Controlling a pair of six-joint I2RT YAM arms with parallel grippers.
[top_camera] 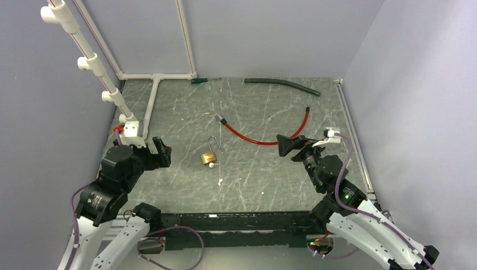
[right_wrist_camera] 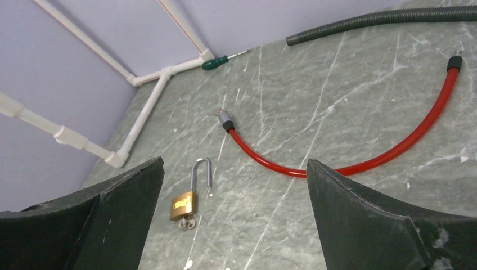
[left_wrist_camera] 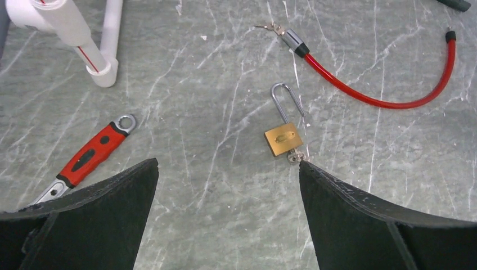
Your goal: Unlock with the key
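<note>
Left jaws, near left: wide apart, empty, above desk (top_camera: 253, 185). Right jaws, near right: likewise apart, holding nothing. Between them, mid-desk: brass padlock (left_wrist_camera: 283, 139) lying flat, key (left_wrist_camera: 296, 156) at its near end, one shackle leg clear of body. Left of padlock, well apart: red-handled wrench (left_wrist_camera: 90, 154), near foot of white PVC pipe frame (top_camera: 151, 104). Beyond padlock: red cable (right_wrist_camera: 337, 169), curved, lying loose on desk. Far edge: green-handled screwdriver (right_wrist_camera: 215, 63), dark corrugated hose (right_wrist_camera: 382, 21).
</note>
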